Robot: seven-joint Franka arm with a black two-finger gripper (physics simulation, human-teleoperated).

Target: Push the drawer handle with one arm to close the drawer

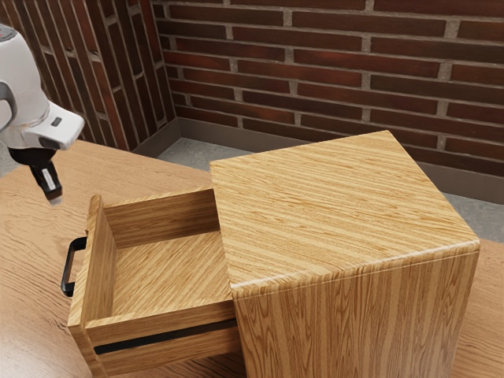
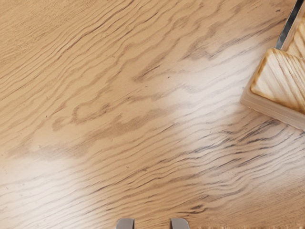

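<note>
Exterior view: the drawer (image 1: 169, 272) juts well out of the cabinet (image 1: 346, 213), its handle (image 1: 68, 268) facing away from the cabinet, so the closing push is all to do! The gripper (image 1: 55, 201) hangs out beyond the cabinet, clear of the handle, with room to swing round that front edge.

Wrist view: fingers (image 2: 179, 223) apart, gripping nothing, over open table (image 2: 119, 95); a wooden corner (image 2: 281, 78) looks the edge to dodge.

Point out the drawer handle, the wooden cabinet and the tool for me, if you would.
Drawer handle (image 1: 68, 266): exterior view, on the black grip bar.
Cabinet (image 1: 339, 213): exterior view, on its flat wooden top.
Tool (image 1: 55, 199): exterior view, midway between its fingertips.
</note>
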